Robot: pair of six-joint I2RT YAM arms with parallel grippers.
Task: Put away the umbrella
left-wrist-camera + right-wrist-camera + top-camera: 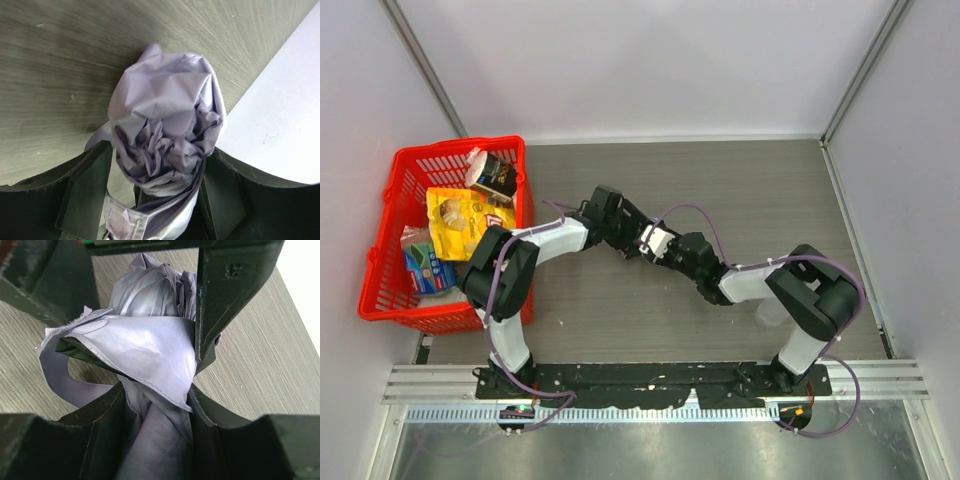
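**Both tools meet on bunched umbrella [165,115]**

Right tool [156,390] clamped on canopy fabric, mid-worktop [770,200]. Left tool [157,150] fingers apart, straddling the other end, head-on. Long axis runs tool to tool. Red basket [390,290] lies nearer left arm.

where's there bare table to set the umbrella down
Bare tabletop runs along the back wall, from the red basket to the right wall, and along the near strip between the two arm bases. Crowded: the basket is full of packets, and the middle is taken by both arms meeting at the umbrella.
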